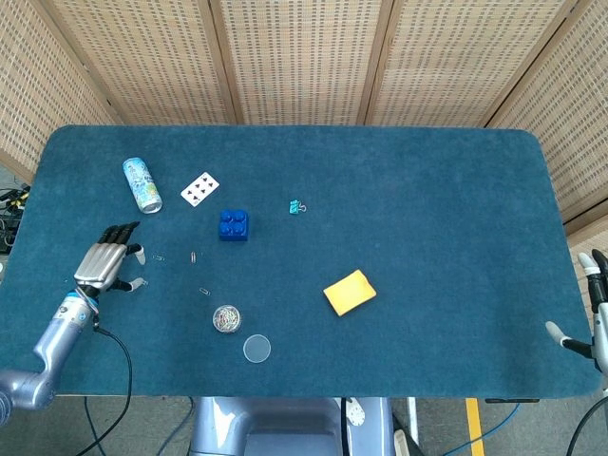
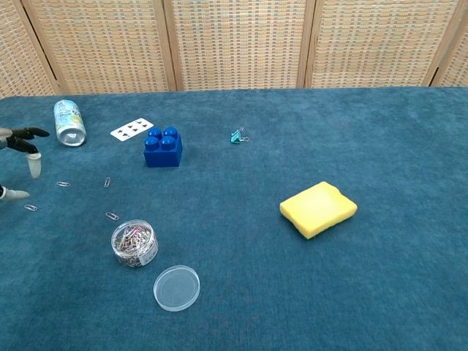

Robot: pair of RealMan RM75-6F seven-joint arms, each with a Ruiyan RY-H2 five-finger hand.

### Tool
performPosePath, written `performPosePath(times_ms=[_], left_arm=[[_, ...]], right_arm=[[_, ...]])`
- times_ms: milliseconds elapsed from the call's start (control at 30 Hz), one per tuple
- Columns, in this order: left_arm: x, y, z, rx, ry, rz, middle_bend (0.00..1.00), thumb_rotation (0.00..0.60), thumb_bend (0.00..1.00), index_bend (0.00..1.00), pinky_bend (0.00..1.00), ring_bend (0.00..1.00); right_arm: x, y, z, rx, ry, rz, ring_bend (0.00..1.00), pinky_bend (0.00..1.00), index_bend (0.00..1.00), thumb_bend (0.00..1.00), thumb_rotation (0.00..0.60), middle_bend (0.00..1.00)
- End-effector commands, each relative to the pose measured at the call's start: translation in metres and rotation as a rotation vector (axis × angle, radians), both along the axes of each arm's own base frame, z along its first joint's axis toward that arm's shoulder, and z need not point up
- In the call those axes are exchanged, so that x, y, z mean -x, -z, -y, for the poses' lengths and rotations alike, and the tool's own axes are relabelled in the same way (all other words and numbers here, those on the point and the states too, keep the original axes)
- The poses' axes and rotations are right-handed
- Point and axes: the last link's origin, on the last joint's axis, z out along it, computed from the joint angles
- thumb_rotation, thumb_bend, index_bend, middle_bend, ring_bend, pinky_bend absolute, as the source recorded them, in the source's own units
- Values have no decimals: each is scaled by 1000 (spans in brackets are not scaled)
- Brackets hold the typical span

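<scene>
My left hand (image 1: 104,262) hovers low over the table's left side, fingers spread and holding nothing. In the chest view only the left hand's fingertips (image 2: 23,136) show at the left edge. Loose paper clips (image 1: 159,257) lie just to its right. An open jar of paper clips (image 1: 226,318) stands further right, with its clear lid (image 1: 256,349) lying beside it. My right hand (image 1: 591,313) shows only at the far right table edge, fingers apart and empty.
A drink can (image 1: 142,184) lies at the back left, beside a playing card (image 1: 199,188). A blue brick (image 1: 233,225) and a teal binder clip (image 1: 296,206) sit mid-table. A yellow sponge (image 1: 349,292) lies toward the right. The blue table cloth (image 1: 456,209) lies under everything.
</scene>
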Motion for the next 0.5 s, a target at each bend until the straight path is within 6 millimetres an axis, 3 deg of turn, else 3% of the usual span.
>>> performPosePath(times_ms=[33,500], left_arm=[[2,9,-1,28,2,-15,0,600,265,506,0,0],[5,21,2,60,8,-47,0,600,334,507,0,0]], right_arm=[[0,1,0,-3,1,-2,0,0,4,0,600,0],[0,0,-1,0,-2,3,0,0,4,0,600,0]])
